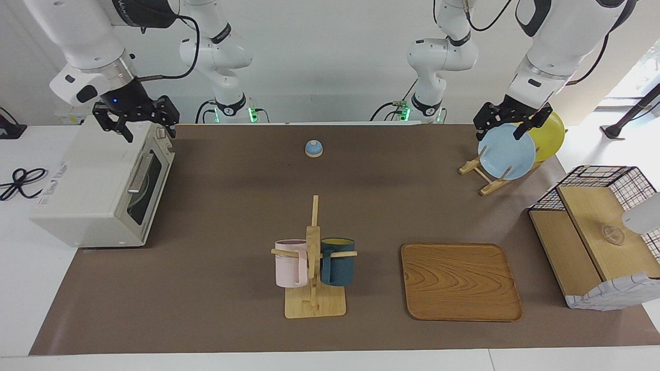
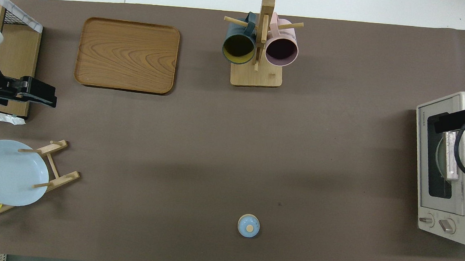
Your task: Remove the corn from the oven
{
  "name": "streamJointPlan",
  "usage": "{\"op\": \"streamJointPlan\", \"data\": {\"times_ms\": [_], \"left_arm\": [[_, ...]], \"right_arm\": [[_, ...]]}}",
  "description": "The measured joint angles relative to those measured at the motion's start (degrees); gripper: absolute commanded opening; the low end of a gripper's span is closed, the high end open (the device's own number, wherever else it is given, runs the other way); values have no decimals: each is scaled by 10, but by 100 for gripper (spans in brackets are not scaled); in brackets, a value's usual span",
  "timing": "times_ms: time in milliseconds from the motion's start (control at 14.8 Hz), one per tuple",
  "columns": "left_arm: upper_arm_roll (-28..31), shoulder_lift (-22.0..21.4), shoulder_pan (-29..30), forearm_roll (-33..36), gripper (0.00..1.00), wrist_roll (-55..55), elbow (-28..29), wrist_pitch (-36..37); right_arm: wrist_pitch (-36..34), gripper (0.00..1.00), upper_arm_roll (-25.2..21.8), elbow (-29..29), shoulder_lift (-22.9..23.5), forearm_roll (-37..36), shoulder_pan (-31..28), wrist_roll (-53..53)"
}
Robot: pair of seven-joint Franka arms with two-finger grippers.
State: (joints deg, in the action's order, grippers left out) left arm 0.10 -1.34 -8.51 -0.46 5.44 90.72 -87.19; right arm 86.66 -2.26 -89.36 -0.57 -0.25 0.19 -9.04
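Observation:
The cream-white oven [image 1: 87, 190] stands at the right arm's end of the table, its dark glass door shut and its bar handle [image 1: 139, 172] facing the table's middle. It also shows in the overhead view [image 2: 450, 170]. The corn is hidden; only a pale round shape shows through the glass. My right gripper [image 1: 147, 129] hangs open and empty over the oven's top edge by the door, also in the overhead view [image 2: 448, 121]. My left gripper [image 1: 502, 131] is open and empty near the plate rack at the left arm's end.
A mug rack [image 1: 313, 257] holds a pink and a dark blue mug mid-table. A wooden tray [image 1: 459, 281] lies beside it. A plate rack holds a blue plate [image 1: 508, 152] and a yellow plate [image 1: 551, 136]. A wire-and-wood basket [image 1: 598, 232] and a small blue bell [image 1: 313, 148] also stand here.

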Motion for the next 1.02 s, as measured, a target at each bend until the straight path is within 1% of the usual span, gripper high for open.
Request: {"op": "streamJointPlan", "data": {"times_ms": [406, 474, 541, 609, 812, 880, 1015], "left_arm": [[0, 0, 0, 0, 100, 0, 0, 0], [0, 0, 0, 0, 100, 0, 0, 0], [0, 0, 0, 0, 100, 0, 0, 0], [0, 0, 0, 0, 100, 0, 0, 0], [0, 0, 0, 0, 100, 0, 0, 0], [0, 0, 0, 0, 100, 0, 0, 0], [0, 0, 0, 0, 100, 0, 0, 0]], "right_arm": [[1, 100, 0, -9, -1, 0, 0, 0], [7, 96, 0, -17, -2, 0, -1, 0], [15, 42, 0, -27, -5, 0, -2, 0], [26, 0, 0, -37, -7, 0, -5, -2], [60, 0, -2, -69, -15, 0, -13, -34], [81, 0, -4, -87, -18, 0, -16, -55], [144, 0, -6, -143, -29, 0, -28, -80]]}}
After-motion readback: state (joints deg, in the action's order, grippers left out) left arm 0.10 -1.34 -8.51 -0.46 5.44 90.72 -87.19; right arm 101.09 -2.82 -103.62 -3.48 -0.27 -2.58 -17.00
